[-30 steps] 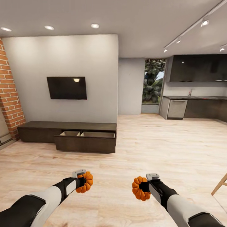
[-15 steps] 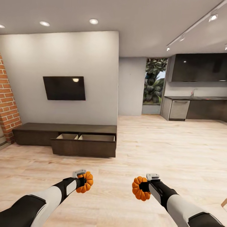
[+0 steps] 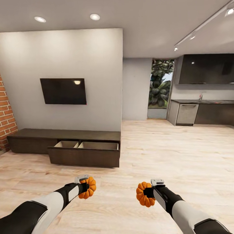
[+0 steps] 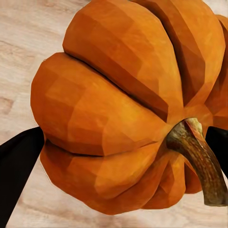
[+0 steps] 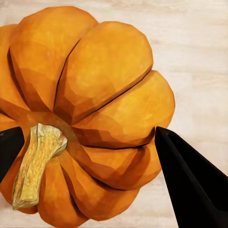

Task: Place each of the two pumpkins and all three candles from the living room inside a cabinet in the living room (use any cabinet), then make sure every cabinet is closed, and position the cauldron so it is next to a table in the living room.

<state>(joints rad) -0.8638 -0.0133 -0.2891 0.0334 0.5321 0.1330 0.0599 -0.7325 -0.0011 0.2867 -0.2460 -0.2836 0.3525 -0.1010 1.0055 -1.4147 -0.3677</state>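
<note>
Left gripper (image 3: 85, 188) pinches pumpkin (image 3: 87, 188); right gripper (image 3: 148, 191) pinches another (image 3: 144, 194). Likely light, rigid, ribs aid grip; open cabinet (image 3: 84, 155) ahead.

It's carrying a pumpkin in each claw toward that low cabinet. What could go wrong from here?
Each small ribbed orange pumpkin, left and right, is pinched only at its sides by the left gripper and right gripper; a jolt might let one slip. The long dark-brown cabinet has its drawer pulled out, so driving too close could bump it.
</note>
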